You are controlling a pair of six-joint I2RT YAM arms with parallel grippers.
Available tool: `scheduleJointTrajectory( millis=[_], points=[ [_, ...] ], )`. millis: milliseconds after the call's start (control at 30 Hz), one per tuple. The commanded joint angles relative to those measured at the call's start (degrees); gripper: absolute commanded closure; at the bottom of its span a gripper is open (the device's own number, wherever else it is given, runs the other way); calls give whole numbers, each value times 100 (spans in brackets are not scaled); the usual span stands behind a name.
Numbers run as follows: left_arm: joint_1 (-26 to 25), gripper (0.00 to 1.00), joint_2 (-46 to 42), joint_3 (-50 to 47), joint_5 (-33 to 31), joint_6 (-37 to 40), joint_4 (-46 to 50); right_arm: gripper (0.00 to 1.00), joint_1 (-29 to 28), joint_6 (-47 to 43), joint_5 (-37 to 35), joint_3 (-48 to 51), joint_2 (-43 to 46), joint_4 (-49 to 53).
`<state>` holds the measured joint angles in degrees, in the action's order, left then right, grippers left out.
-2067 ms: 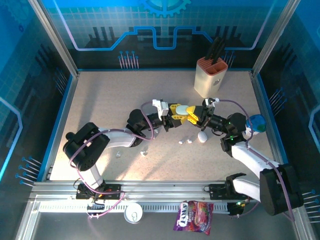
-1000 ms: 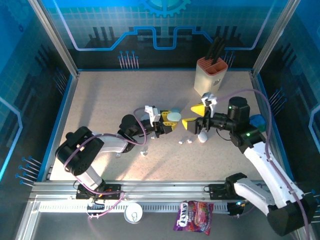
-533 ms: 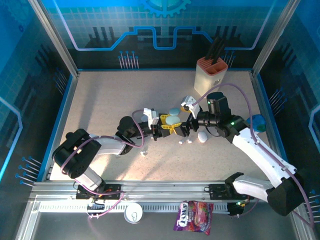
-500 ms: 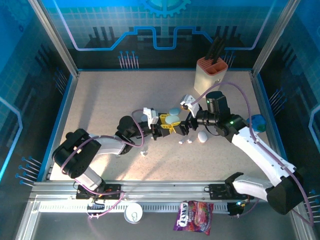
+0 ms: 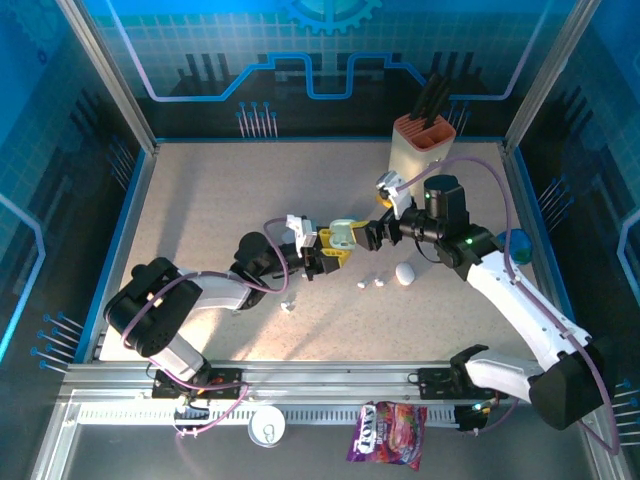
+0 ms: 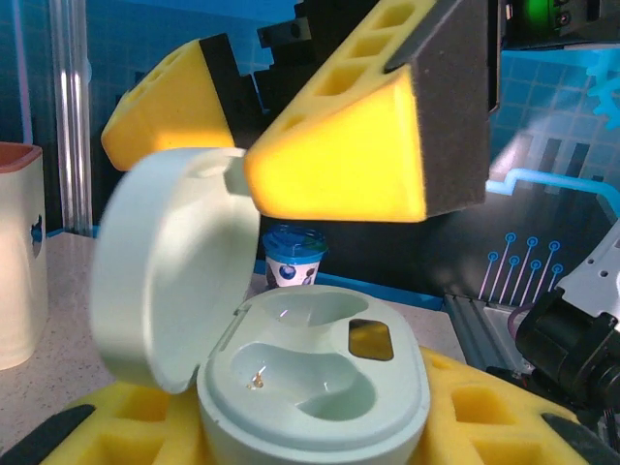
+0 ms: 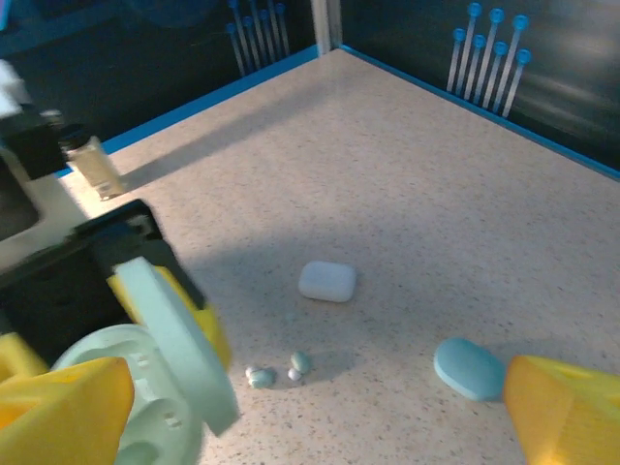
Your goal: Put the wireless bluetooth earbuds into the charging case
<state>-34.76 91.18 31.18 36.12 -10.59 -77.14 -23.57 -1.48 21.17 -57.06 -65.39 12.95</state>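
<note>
My left gripper (image 5: pixel 338 246) (image 6: pixel 315 431) is shut on the pale green charging case (image 6: pixel 315 387) (image 5: pixel 344 236), with its yellow fingers (image 6: pixel 484 417) on either side. The lid (image 6: pixel 174 262) (image 7: pixel 179 349) stands open and both sockets are empty. My right gripper (image 5: pixel 381 228) (image 7: pixel 310 426) is open and empty, just right of the case, and its yellow pads (image 6: pixel 339 165) hang over the lid. Two tiny earbuds (image 5: pixel 370 284) (image 7: pixel 260 376) lie on the table in front of the case.
A white case (image 5: pixel 404 272) (image 7: pixel 327 281) lies by the earbuds, and a blue oval case (image 7: pixel 468 366) lies further off. Two more small pale bits (image 5: pixel 288 305) lie under the left arm. A knife block (image 5: pixel 420 150) stands at the back right, a blue cup (image 5: pixel 514 245) on the right.
My right gripper turned about a quarter turn beside the held case, now open. The left gripper and the case moved a little left and down.
</note>
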Motion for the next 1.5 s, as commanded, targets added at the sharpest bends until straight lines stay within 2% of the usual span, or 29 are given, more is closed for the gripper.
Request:
scheduleJointTrajectory(
  millis=[0, 233, 333, 600, 633, 700, 867, 1033, 1267, 1467],
  points=[
    [-22, 78, -56, -72, 176, 47, -317, 2, 86, 154, 77, -33, 38, -261],
    [-11, 79, -3, -85, 100, 48, -319, 2, 222, 248, 962, 211, 264, -772],
    [42, 78, 19, -115, 23, 87, -319, 2, 223, 432, 1116, 305, 322, -1002],
    [577, 78, -310, -459, -94, 228, -319, 8, 529, 2431, 298, 438, 51, -1150],
    [660, 78, -369, -505, -96, 230, -322, 13, 572, 2724, 150, 495, -53, -1193],
    [837, 78, -521, -587, -81, 193, -318, 21, 609, 3128, 68, 491, -355, -1058],
    [1072, 78, -870, -684, -74, 161, -319, 24, 471, 3206, 365, 303, -1214, -680],
    [1167, 78, -1142, -763, 12, 45, -319, 27, 218, 3006, 1054, -188, -2319, -412],
    [1175, 78, -1406, -878, 67, -119, -319, 33, -382, 2688, 1386, -1355, -3941, 64],
    [1179, 78, -1445, -907, 137, -228, -311, 33, -728, 2537, 1457, -2380, -5023, 562]
  ],
)
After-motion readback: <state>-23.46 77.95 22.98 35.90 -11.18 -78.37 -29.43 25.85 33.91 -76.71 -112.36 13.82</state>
